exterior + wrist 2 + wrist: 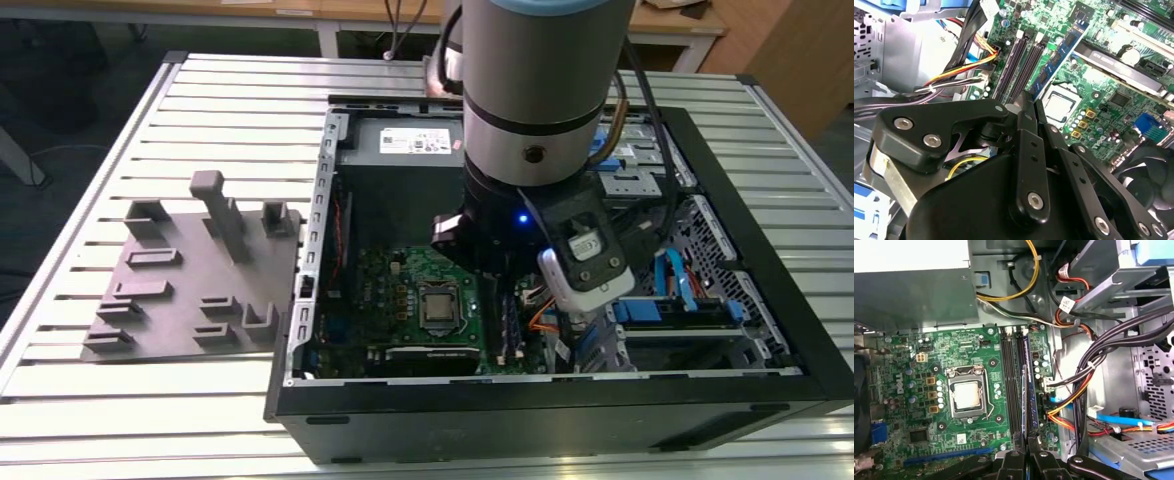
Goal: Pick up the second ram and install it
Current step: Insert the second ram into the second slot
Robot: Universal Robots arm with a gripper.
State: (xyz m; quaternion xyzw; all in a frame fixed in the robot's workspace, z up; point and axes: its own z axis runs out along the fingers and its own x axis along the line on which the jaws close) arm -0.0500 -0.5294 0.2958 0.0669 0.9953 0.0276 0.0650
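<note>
Fingers pinched on the ram, edge-on over the slots!

The fingers [1026,460] are closed thin on the ram [1025,405], which the gripper [1030,102] holds standing on its long edge over the motherboard [929,370], lined up along the dark slots [1010,380] beside the processor [967,393]. I judge it still unseated. To do this well: keep the stick parallel to its slot, press straight down, evenly end to end. Cables [1074,390] crowd one side, so watch for a snag inside the case [747,330].
</note>
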